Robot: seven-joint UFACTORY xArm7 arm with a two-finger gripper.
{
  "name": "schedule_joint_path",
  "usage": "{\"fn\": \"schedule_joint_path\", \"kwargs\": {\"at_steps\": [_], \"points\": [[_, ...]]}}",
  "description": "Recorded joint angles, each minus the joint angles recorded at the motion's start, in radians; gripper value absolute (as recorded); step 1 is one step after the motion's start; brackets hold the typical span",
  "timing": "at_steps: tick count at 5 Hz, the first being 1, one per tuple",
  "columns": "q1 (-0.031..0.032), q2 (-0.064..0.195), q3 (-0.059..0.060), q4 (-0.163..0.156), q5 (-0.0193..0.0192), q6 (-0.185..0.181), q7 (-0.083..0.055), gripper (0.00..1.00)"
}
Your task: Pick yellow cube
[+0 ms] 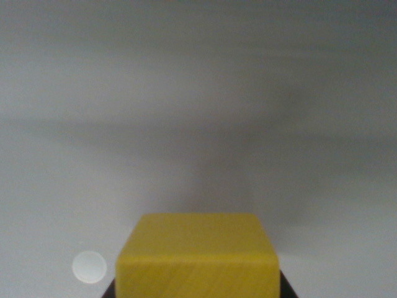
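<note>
The yellow wooden cube (198, 257) sits low in the wrist view, above a pale grey surface (198, 93). It looks light, stiff and smooth; take opposite flat sides. The end effector's state I cannot tell.

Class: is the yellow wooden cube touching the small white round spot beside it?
Apart. The wrist view shows grey surface between the yellow wooden cube and the small white round spot.

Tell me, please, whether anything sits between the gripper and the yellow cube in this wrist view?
Nothing visible does. The yellow cube fills the bottom centre of the frame, with dark shapes at its lower corners. A pale round spot lies apart, toward the wrist view's left, on the grey surface.
</note>
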Motion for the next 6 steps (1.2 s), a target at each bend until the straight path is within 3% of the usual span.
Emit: {"fn": "schedule_joint_path", "kwargs": {"at_steps": [1, 2, 3, 4, 5, 6], "points": [[0.0006, -0.001, 0.000, 0.029, 0.0002, 0.030, 0.000, 1.00], [0.0006, -0.001, 0.000, 0.029, 0.0002, 0.030, 0.000, 1.00], [0.0013, -0.003, 0.000, 0.060, 0.0004, 0.063, 0.000, 1.00], [0.0013, -0.003, 0.000, 0.060, 0.0004, 0.063, 0.000, 1.00], [0.0021, -0.004, 0.001, 0.095, 0.0007, 0.099, -0.001, 1.00], [0.0021, -0.004, 0.001, 0.095, 0.0007, 0.099, -0.001, 1.00]]}}
